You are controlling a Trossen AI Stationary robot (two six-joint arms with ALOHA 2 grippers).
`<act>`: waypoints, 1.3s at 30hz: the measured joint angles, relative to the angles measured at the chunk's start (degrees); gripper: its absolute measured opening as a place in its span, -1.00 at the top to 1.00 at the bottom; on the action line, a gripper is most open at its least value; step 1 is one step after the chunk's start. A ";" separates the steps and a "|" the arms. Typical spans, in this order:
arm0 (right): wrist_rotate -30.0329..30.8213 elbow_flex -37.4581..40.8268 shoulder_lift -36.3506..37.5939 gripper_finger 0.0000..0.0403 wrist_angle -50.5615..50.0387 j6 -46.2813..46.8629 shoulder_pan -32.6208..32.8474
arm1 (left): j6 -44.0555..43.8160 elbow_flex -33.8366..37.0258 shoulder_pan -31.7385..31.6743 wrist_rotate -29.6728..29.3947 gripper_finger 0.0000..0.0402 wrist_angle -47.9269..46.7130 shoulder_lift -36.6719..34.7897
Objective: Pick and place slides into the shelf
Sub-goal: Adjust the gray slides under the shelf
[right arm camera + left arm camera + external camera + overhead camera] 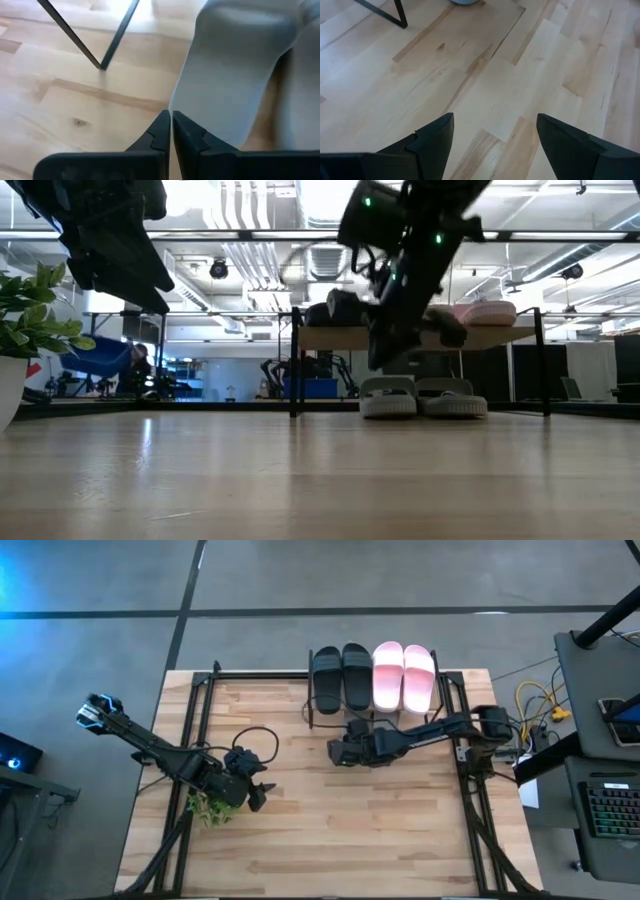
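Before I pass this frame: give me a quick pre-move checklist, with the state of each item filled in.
1. Black pair of slides on the small wooden shelf's top board: ok.
2. Pale pink pair of slides on the top board beside them: ok.
3. Grey pair of slides side by side under the top board: ok.
4. Right gripper shut and holding nothing, close to a grey slide: ok.
5. Left gripper open and empty over bare wooden tabletop, near the small potted plant: ok.
6. Whether the right gripper touches the grey slide: cannot tell.
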State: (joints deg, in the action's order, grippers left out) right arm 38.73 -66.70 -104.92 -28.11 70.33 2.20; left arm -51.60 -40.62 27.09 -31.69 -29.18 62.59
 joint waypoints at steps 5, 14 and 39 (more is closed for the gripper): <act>-0.75 -4.17 0.63 0.94 -7.62 -1.91 0.47 | 0.03 0.13 0.00 -0.02 -0.34 -0.09 0.00; -7.43 -3.63 -2.23 0.94 -7.62 4.49 2.90 | 0.01 0.15 0.00 -0.03 -0.34 0.03 0.00; -5.28 -3.85 -9.92 0.94 -14.87 8.16 -0.71 | -0.25 0.76 0.00 -0.10 -0.34 0.00 0.02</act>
State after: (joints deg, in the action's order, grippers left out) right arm 33.45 -70.54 -114.85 -42.98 78.49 1.48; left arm -51.86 -39.86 27.09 -31.79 -29.18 62.61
